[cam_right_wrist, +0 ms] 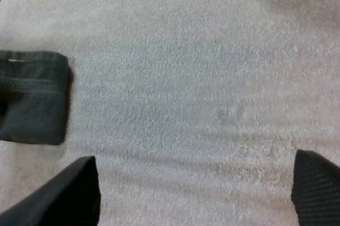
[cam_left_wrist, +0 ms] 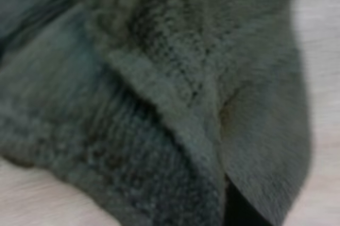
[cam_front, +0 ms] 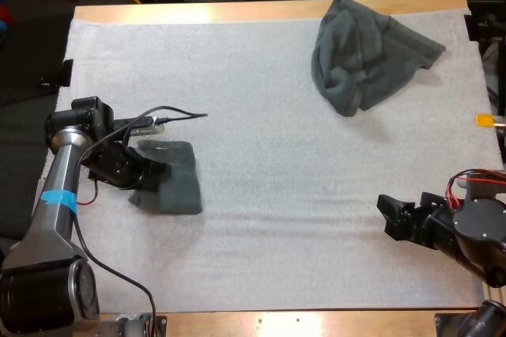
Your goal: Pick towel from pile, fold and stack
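1. Right gripper (cam_front: pixel 393 217), 4 o'clock on the mat (cam_front: pixel 269 115): fingers (cam_right_wrist: pixel 58 197) apart, holding nothing.
2. Left gripper (cam_front: pixel 150 169) at folded towel (cam_front: pixel 175 185), 9 o'clock; grip state cannot be told.
3. Crumpled towel (cam_front: pixel 364 56), 1 o'clock, far side.

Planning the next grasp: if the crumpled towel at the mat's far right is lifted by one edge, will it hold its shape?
Probably not: the crumpled towel lies in soft, irregular folds, so it should droop and unfurl. Its matte fabric looks grippy, unlikely to slip. Pushed, it would likely bunch up on the fuzzy mat rather than slide cleanly.
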Robot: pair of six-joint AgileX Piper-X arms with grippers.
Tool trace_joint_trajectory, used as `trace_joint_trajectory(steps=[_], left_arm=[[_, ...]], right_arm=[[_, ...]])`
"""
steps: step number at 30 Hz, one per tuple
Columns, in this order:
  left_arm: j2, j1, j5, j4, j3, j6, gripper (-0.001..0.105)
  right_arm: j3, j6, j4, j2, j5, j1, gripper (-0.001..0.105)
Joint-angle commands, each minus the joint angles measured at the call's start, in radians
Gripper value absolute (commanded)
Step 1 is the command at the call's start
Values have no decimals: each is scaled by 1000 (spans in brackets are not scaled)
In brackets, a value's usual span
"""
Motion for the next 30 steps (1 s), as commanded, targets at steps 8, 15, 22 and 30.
trace_joint_trajectory(steps=[8,15,22,30], left_arm=[[-10,0,-236,-61,-6,-17,0],[12,0,-314,-84,-6,-35,0],[44,0,-368,-70,-3,-46,21],[44,0,-582,-68,-3,-108,68]], right_arm=[[-10,-10,1,-3,7,-3,72],[-10,-10,1,-3,7,-3,72],[-10,-10,1,-3,4,-3,72],[-10,-10,1,-3,-17,-3,72]])
